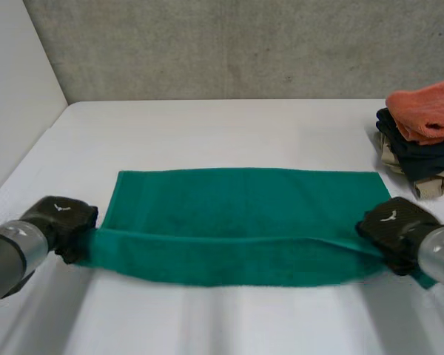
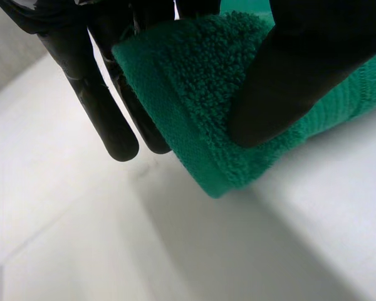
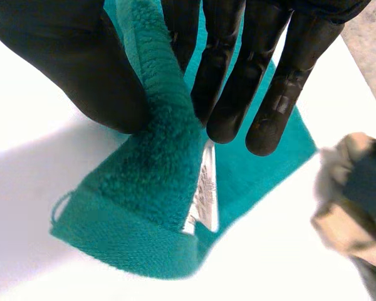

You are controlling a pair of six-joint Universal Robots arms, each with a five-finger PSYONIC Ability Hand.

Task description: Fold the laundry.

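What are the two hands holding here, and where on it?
Both hold the green towel. The left hand pinches its near left corner, and the right hand pinches its near right corner, by the label.

One green towel (image 1: 244, 214) lies on one desk (image 1: 207, 133). Two hands show: left hand (image 1: 63, 218) and right hand (image 1: 396, 222). One stack of folded clothes (image 1: 422, 126) holds at least three pieces.

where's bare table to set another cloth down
Bare table lies between the green towel and the back wall, and in front of the towel. Crowded: the folded stack far right, and the towel's ends, pinched by the left hand and right hand.
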